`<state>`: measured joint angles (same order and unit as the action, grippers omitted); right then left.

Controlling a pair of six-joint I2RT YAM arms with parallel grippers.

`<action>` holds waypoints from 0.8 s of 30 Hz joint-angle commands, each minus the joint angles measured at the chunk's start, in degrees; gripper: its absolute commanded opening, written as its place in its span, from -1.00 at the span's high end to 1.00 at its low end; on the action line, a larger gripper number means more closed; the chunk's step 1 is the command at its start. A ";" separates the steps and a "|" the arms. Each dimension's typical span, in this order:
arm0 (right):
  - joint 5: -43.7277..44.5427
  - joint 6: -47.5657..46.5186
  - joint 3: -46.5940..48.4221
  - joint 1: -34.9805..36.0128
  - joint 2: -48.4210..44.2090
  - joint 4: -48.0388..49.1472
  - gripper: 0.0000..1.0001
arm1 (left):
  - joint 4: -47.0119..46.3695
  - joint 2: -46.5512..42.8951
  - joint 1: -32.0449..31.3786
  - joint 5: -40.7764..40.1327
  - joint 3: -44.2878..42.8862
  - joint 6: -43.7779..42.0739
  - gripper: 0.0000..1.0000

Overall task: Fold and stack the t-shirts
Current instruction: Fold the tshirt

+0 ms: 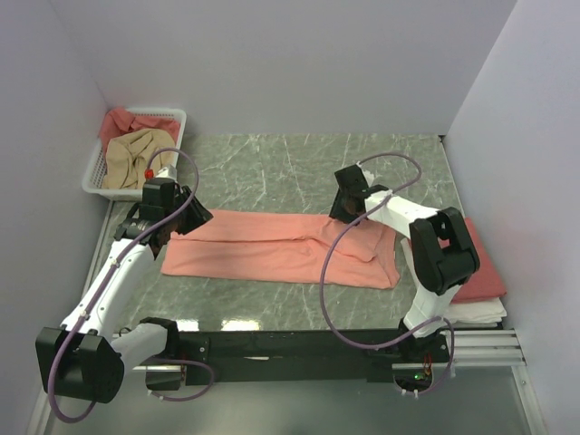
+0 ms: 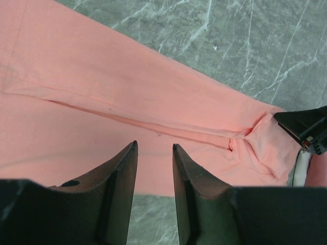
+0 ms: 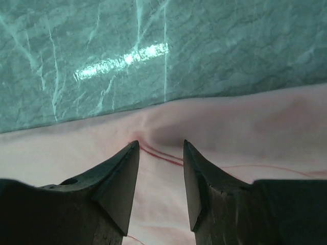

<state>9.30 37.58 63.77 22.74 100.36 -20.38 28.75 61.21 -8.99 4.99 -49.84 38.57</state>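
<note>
Now the salmon-pink t-shirt (image 1: 272,249) lies flat on the green marbled table (image 1: 272,163), between the two arms, folded along its length into a long band that runs from left to right. In the left wrist view the cloth (image 2: 102,76) is smooth, with one long folded edge crossing it and a small pocket of wrinkles at the far end. The right part of the band is a little wider, with a slanted flap lying on top. The left gripper (image 1: 192,217) is over the left end of the band; its jaws (image 2: 154,148) stand apart and nothing is between them (only flat cloth shows below). The right gripper (image 1: 347,213) is at the far edge of the shirt, near the right end. Its jaws (image 3: 161,145) are also apart, the tips are down at the cloth (image 3: 255,127), and a small pucker rises between them, so it is not clamped on the shirt. A white basket (image 1: 91,177) in the far left corner holds a beige t-shirt (image 1: 127,159) and a rose-red t-shirt (image 1: 122,120). At the right edge another rose-red shirt (image 1: 485,272) lies folded on something white (image 1: 480,311)
</note>
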 commanded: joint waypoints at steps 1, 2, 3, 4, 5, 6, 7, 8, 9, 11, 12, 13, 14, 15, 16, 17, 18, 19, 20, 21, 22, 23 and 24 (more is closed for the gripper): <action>0.80 -1.02 4.96 0.55 1.33 0.52 0.05 | -1.15 -1.53 -0.06 1.07 0.19 -1.04 0.22; 0.98 -1.02 5.22 0.64 1.51 0.52 0.05 | -1.07 -1.45 -0.06 1.16 0.01 -1.04 0.22; 1.24 -0.85 5.31 0.90 1.60 0.61 0.05 | -1.07 -1.27 -0.06 1.25 0.10 -1.04 0.22; 1.68 -0.58 5.31 0.99 1.68 0.61 0.04 | -1.07 -1.18 -0.06 1.33 0.01 -1.12 0.22; 2.03 -0.32 5.40 1.25 1.77 0.61 0.04 | -1.07 -1.18 -0.06 1.33 0.01 -1.13 0.23; 2.21 -0.23 5.40 1.43 1.69 0.69 0.04 | -1.07 -1.09 -0.06 1.42 0.01 -1.13 0.23; 2.13 0.03 5.40 1.69 1.86 0.78 0.04 | -1.07 -1.09 -0.06 1.51 0.01 -1.13 0.23; 2.13 -0.05 5.58 1.78 1.95 0.87 0.04 | -1.24 -1.09 -0.06 1.51 0.10 -1.04 0.23; 2.21 0.03 5.75 2.04 2.47 0.43 0.04 | -1.24 -1.09 -0.06 1.42 0.01 -1.12 0.23; 3.26 0.12 6.89 3.09 3.35 -0.62 0.04 | -1.16 -1.18 -0.06 1.42 0.01 -1.13 0.23; 4.14 0.04 7.16 3.36 3.88 -1.49 0.04 | -1.16 -1.18 -0.06 1.42 0.01 -1.13 0.23; 4.41 0.38 7.33 3.88 3.97 -1.85 0.04 | -1.16 -1.18 -0.06 1.42 0.01 -1.13 0.23; 4.93 0.65 7.25 4.15 4.06 -2.12 0.05 | -1.16 -1.18 0.03 1.42 0.10 -1.13 0.23; 5.81 0.82 6.99 4.15 3.88 -2.29 0.06 | -1.16 -1.18 -0.06 1.42 0.19 -1.13 0.23; 5.99 1.17 6.29 4.07 3.80 -2.21 0.08 | -1.16 -1.09 -0.06 1.51 0.19 -1.13 0.23; 6.17 1.35 5.93 4.15 3.71 -1.95 0.10 | -1.16 -1.27 0.03 1.51 0.19 -1.13 0.23; 6.08 1.27 5.67 4.07 3.71 -1.51 0.10 | -1.16 -1.27 -0.06 1.60 0.19 -1.04 0.23; 5.91 1.35 5.40 4.15 3.88 -1.33 0.15 | -1.24 -1.27 -0.06 1.68 0.27 -1.04 0.23; 5.90 1.35 5.49 4.24 3.88 -1.41 0.20 | -1.24 -1.27 -0.06 1.77 0.27 -1.04 0.23; 5.90 1.27 5.58 4.33 4.14 -1.68 0.26 | -1.16 -1.44 -0.06 1.77 0.36 -1.04 0.23; 5.90 1.26 5.58 4.24 4.06 -1.68 0.40 | -1.16 -1.53 0.03 1.60 0.28 -1.04 0.23; 6.08 1.35 5.40 4.41 3.80 -1.59 0.46 | -1.16 -1.62 0.03 1.51 0.27 -1.12 0.23; 6.08 1.44 5.23 4.50 3.45 -1.42 0.52 | -1.07 -1.62 -0.06 1.51 0.36 -1.13 0.23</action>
<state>13.08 38.30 68.79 26.87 104.44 -21.98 28.71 61.19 -8.99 5.69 -49.82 38.54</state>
